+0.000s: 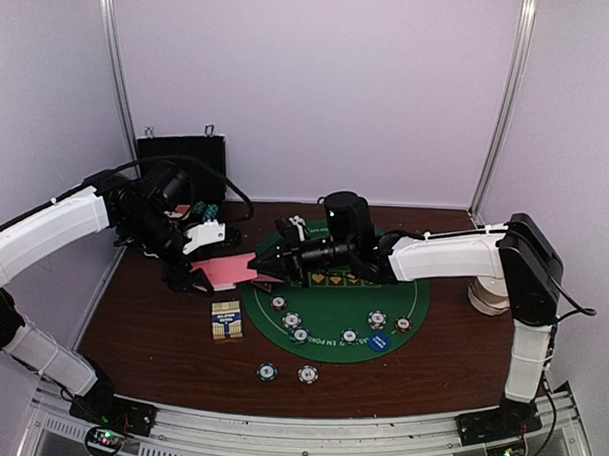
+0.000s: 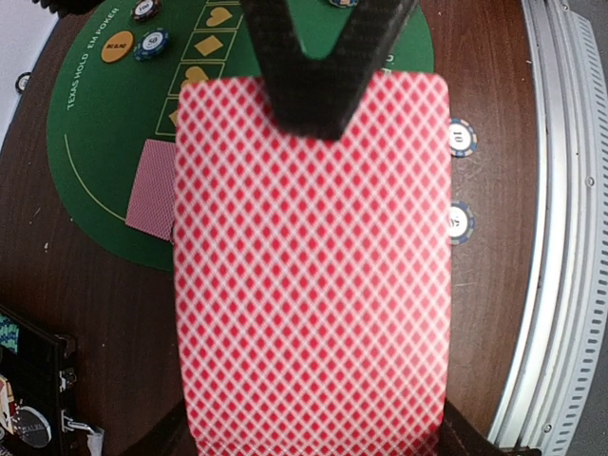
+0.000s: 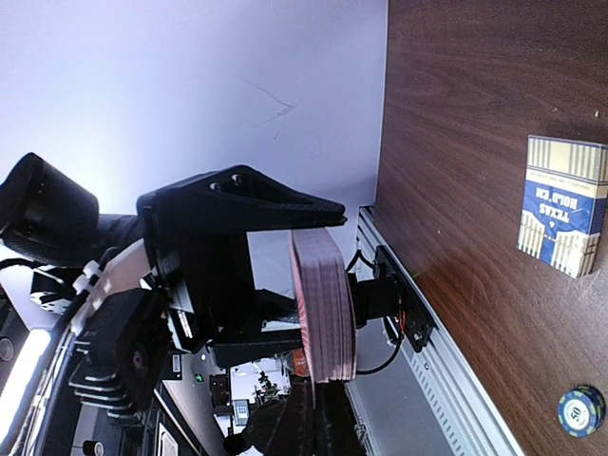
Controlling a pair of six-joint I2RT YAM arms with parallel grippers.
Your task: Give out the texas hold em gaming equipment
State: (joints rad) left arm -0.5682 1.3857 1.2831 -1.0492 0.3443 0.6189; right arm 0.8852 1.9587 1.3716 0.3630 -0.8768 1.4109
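A deck of pink-backed playing cards hangs above the table's left side, and my left gripper grips its near end. The right gripper reaches in from the right and is shut on the far edge of the deck's top card, its black fingers lying over that edge. In the right wrist view the deck shows edge-on. One card lies face down on the green mat. Striped chips, an orange disc and a blue disc sit on the mat.
A yellow-blue card box lies under the deck's near side. The black case stands open at the back left. Two chips rest off the mat near the front edge. A white roll sits at the right.
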